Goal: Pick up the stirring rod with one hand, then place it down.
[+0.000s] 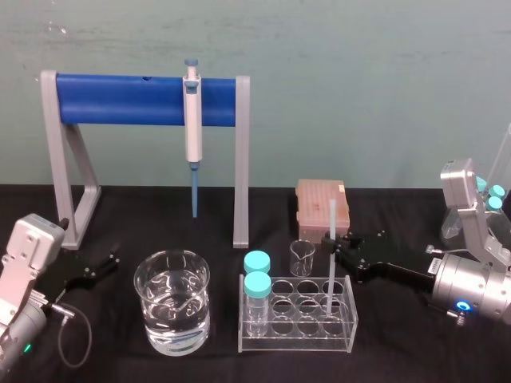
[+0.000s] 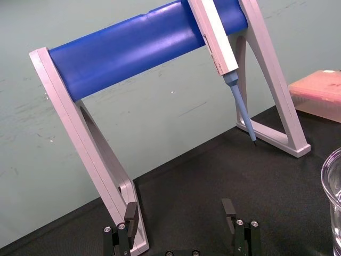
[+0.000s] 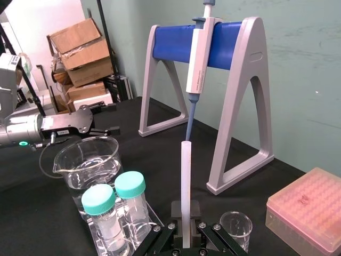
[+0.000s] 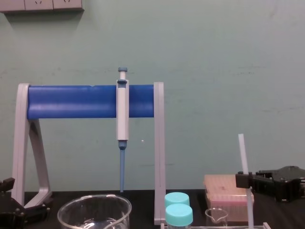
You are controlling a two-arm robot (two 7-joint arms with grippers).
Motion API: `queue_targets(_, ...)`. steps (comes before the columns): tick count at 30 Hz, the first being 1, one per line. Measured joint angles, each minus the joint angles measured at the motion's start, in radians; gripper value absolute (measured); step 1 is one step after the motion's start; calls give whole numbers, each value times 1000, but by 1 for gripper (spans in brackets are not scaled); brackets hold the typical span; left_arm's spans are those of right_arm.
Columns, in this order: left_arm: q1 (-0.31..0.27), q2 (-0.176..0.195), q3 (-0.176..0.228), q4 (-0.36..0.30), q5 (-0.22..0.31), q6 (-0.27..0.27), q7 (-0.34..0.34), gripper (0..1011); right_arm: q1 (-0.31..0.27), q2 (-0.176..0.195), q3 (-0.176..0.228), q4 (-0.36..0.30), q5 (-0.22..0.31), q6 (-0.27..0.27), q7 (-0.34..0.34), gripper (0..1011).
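The right gripper (image 3: pixel 185 217) is seen closed on the stirring rod (image 3: pixel 185 176), which is held upright between its fingertips, somewhat above mid-length. Directly below the gripper, the rod's lower end is set in a well of the clear tube rack (image 1: pixel 299 339). Whether it rests on the rack's floor cannot be told. A small glass beaker (image 1: pixel 303 257) stands just beside the fingertips, and a pink tip box (image 1: pixel 321 201) just beyond them. The rod is judged light, stiff, smooth and probably brittle, so a gentle, square pinch near the middle is called for to avoid slipping and swinging. The left gripper (image 1: pixel 106 267) is parked well apart, its fingers spread and nothing held.
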Motion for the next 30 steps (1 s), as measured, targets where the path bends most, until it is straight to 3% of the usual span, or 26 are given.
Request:
queue_targets(15,0,0,0,0,0,0,0,1005,-7,-6,14,-4,-7,15,-16,499)
queue_targets(16,0,0,0,0,0,0,0,1005,-8,-7,15,-5,-7,15,-17,574)
queue_targets(27,0,0,0,0,0,0,0,1005,-11,-8,20,-9,-11,18,-20,911)
queue_targets(30,0,0,0,0,0,0,0,1005,-14,-7,22,-13,-11,18,-22,954)
